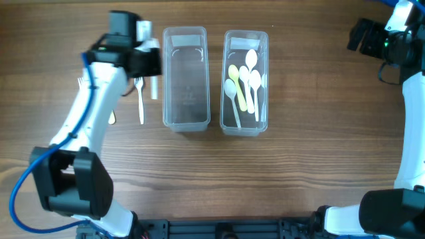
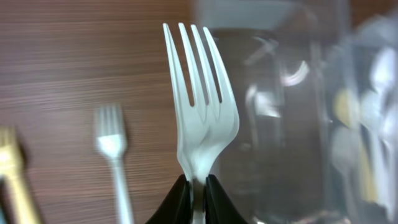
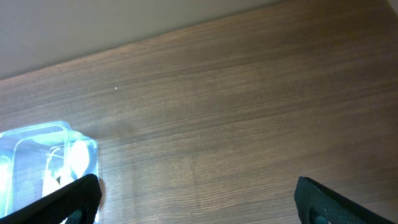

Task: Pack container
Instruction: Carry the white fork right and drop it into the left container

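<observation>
Where the overhead camera looks down, two clear tubs stand side by side on the table (image 1: 299, 166). The left container (image 1: 184, 76) shows its bare floor, and the right container (image 1: 246, 79) holds white and yellow spoons (image 1: 244, 83). The left gripper (image 1: 147, 63) hangs just beside the left container, its load hard to make out. The right gripper (image 1: 362, 36) sits well apart, near the far corner.

From the left wrist, the fingers (image 2: 177, 202) pinch shut on the neck of a white fork (image 2: 202, 112), tines up before the blurred tub. A second fork (image 2: 112, 146) lies blurred on the wood, and a gold utensil (image 2: 15, 180) is cut off at the edge.

From the right wrist, the fingers (image 3: 71, 199) stand wide apart, gripping nothing. One container corner is cropped at the lower left.
</observation>
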Robot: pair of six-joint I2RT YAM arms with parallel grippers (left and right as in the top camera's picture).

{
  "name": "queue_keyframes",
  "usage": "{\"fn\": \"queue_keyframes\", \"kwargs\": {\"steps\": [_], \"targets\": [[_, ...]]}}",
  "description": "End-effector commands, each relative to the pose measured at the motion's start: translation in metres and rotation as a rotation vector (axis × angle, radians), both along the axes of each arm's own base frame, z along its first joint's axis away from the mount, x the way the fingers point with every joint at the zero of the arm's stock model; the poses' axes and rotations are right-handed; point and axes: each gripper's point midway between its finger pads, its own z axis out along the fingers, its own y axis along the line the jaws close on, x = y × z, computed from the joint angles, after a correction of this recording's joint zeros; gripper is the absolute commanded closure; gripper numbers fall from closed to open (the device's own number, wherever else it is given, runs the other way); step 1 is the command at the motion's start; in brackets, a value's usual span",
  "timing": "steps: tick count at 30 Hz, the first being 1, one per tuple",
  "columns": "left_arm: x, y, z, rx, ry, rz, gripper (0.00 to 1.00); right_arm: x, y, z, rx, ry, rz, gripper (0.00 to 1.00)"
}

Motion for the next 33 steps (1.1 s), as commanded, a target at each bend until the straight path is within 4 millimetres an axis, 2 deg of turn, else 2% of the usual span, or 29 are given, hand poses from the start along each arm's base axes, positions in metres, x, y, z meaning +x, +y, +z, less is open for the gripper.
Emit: {"fn": "queue_keyframes", "kwargs": {"steps": [1, 3, 6, 9, 11, 12, 13, 14, 15, 18, 25, 33], "targets": [[-0.005, -0.050, 0.007, -0.033, -0.024, -0.067, 0.89, 0.002, 0.002, -0.001, -0.004, 0.001, 0.013, 0.00], [-0.005, -0.065, 0.009, -0.032, -0.043, -0.073, 0.88, 0.002, 0.002, -0.001, -0.004, 0.001, 0.013, 0.00], [-0.006, -0.077, 0.010, -0.022, -0.058, -0.078, 0.87, 0.002, 0.002, -0.001, -0.004, 0.001, 0.013, 0.00], [-0.007, -0.081, 0.010, -0.023, -0.060, -0.086, 0.85, 0.002, 0.002, -0.001, -0.004, 0.001, 0.013, 0.00], [-0.007, -0.080, 0.010, -0.023, -0.059, -0.085, 0.80, 0.002, 0.002, -0.001, -0.004, 0.001, 0.013, 0.00], [-0.007, -0.079, 0.010, -0.022, -0.058, -0.083, 0.70, 0.002, 0.002, -0.001, -0.004, 0.002, 0.013, 0.00], [-0.007, -0.079, 0.010, -0.022, -0.057, -0.082, 0.50, 0.002, 0.002, -0.001, -0.004, 0.001, 0.013, 0.00], [-0.007, -0.078, 0.010, -0.022, -0.057, -0.081, 0.36, 0.002, 0.002, -0.001, -0.004, 0.001, 0.013, 0.00], [-0.006, -0.076, 0.010, -0.022, -0.057, -0.077, 0.30, 0.002, 0.002, -0.001, -0.004, 0.001, 0.013, 0.00], [-0.003, -0.069, 0.010, -0.022, -0.058, -0.059, 0.28, 0.002, 0.002, -0.001, -0.004, 0.001, 0.013, 0.00], [-0.003, -0.031, 0.011, -0.012, -0.028, 0.023, 0.26, 0.002, 0.002, -0.001, -0.004, 0.001, 0.013, 0.00], [-0.015, 0.049, -0.003, 0.006, 0.091, 0.215, 0.29, 0.002, 0.002, -0.001, -0.004, 0.001, 0.013, 0.00]]}}
